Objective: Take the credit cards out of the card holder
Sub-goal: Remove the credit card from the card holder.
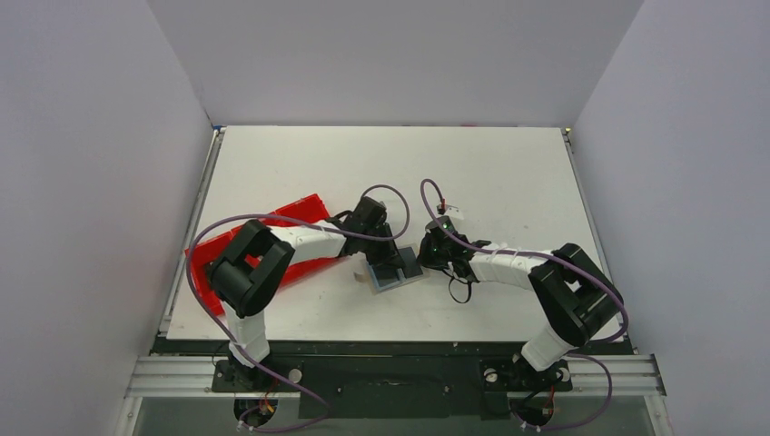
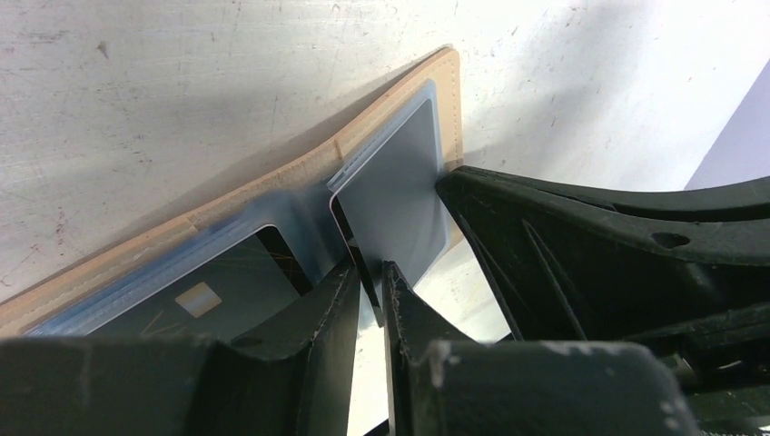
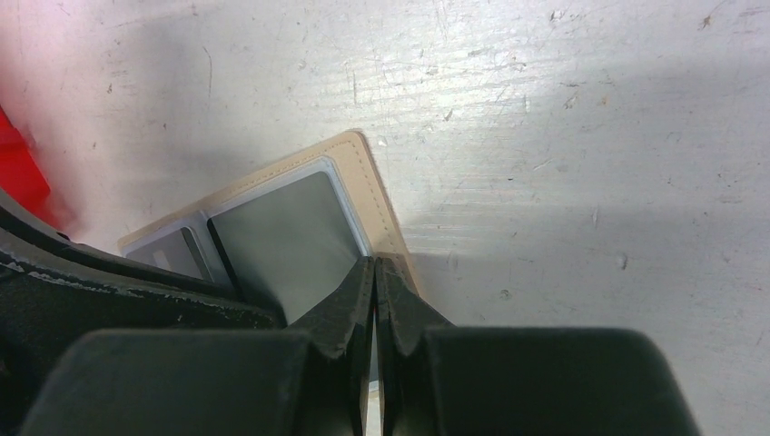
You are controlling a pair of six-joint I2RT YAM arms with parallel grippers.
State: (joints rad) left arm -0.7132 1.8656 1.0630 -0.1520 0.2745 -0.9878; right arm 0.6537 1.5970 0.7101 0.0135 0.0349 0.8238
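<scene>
- Open card holder (image 1: pixel 396 270) lies mid-table; the right gripper (image 3: pixel 374 272), at its 3 o'clock, clamps its tan edge.
- The left gripper (image 2: pixel 370 291), at 11 o'clock, is nearly closed and apparently pinches a credit card (image 2: pixel 395 200) by its edge.
- The card is being extracted; next comes a straight pull outward.

In the left wrist view the holder (image 2: pixel 449 118) ran off the lower left edge. A dark card (image 2: pixel 195 300) in its left pocket was half covered by the left claw (image 2: pixel 368 295), and its print was too blurred to read. The grey card's (image 2: pixel 390 200) lower end was hidden between that claw's fingers. In the right wrist view the right claw (image 3: pixel 374 272) hid the holder's near edge at bottom centre. Whether it pinched the rim or merely pressed on it could not be told. The tray (image 3: pixel 16 173) was cut off at the left edge. From the top, the holder's pockets were too small to make out, and the left arm hid the tray's middle.
</scene>
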